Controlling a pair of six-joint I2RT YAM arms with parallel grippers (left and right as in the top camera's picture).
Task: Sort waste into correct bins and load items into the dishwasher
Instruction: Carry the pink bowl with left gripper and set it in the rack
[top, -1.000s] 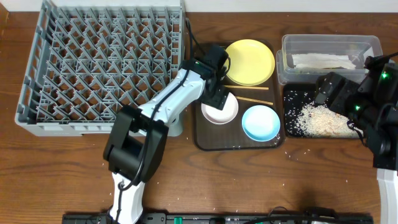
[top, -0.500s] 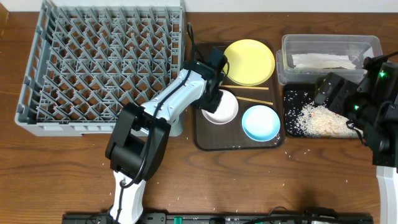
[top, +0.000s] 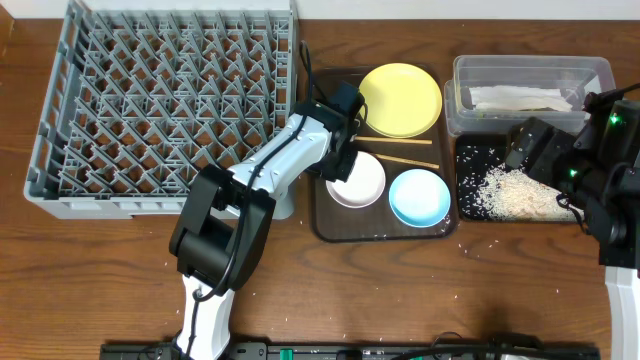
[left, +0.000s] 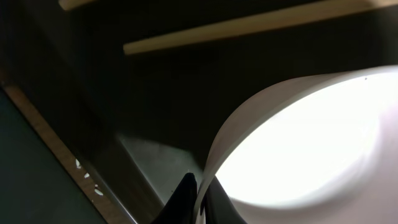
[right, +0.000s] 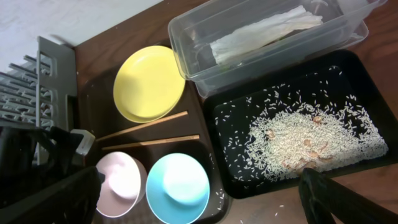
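The left hand (top: 341, 158) has shifted the pale pink bowl (top: 360, 182) slightly; apparently pinching its rim, it could slip.

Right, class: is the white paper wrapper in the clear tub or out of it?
In. The white paper wrapper lies inside the clear tub, enclosed by its walls, in both overhead and right wrist views.
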